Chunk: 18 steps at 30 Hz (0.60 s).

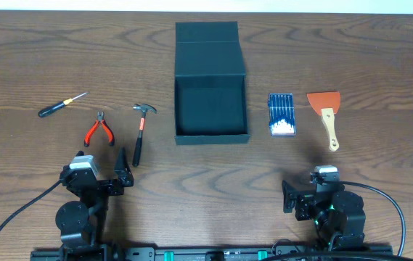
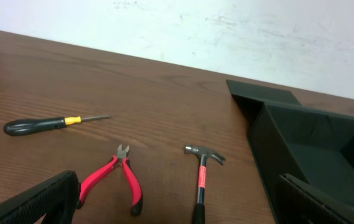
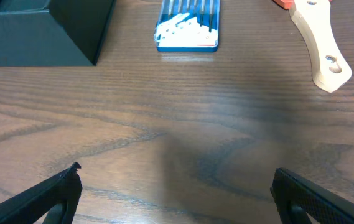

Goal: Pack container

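Overhead: the box sits open and empty in the middle of the table, its lid flap laid back toward the far edge, matte dark teal-black. My left gripper and right gripper sit at the near edge, jaws wide apart on nothing, so I judge packing not begun. Left wrist: hammer and pliers lie nearest, so next I'd reach out and close on a handle. Right wrist: blue case and scraper lie ahead.
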Tool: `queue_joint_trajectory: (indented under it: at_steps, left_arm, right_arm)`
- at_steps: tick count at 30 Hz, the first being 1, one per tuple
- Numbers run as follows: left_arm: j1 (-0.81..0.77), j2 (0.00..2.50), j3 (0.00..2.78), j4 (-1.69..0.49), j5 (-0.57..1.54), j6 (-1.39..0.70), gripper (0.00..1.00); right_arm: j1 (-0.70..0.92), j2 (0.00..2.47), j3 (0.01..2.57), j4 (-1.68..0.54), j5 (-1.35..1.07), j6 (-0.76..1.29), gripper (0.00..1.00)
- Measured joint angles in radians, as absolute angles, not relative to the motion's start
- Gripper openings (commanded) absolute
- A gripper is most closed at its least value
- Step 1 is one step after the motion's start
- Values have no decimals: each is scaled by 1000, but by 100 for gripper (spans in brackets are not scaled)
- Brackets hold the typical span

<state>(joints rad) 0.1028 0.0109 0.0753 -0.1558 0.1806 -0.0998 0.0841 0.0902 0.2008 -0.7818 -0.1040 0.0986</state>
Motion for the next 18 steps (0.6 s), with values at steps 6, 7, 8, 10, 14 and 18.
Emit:
queue_joint_trajectory:
  at_steps: [6,7,8,10,14,18]
  left_arm:
    - [103,11,75,-156,181,-100,98]
    - [103,11,75,-156,181,-100,98]
    - [103,11,75,-156,181,-100,99]
    - [103,11,75,-156,181,-100,99]
    - [103,11,75,-156,181,-100,98]
    - [103,11,75,-156,181,-100,98]
  right_arm:
    - [84,90,201,-782,-104,99,99]
    - [84,90,201,-782,-104,99,99]
    - [84,90,201,-782,-104,99,99]
    - [84,90,201,-782,-104,99,99]
    - [84,90,201,-782,-104,99,99]
    - [84,90,201,-782,-104,99,99]
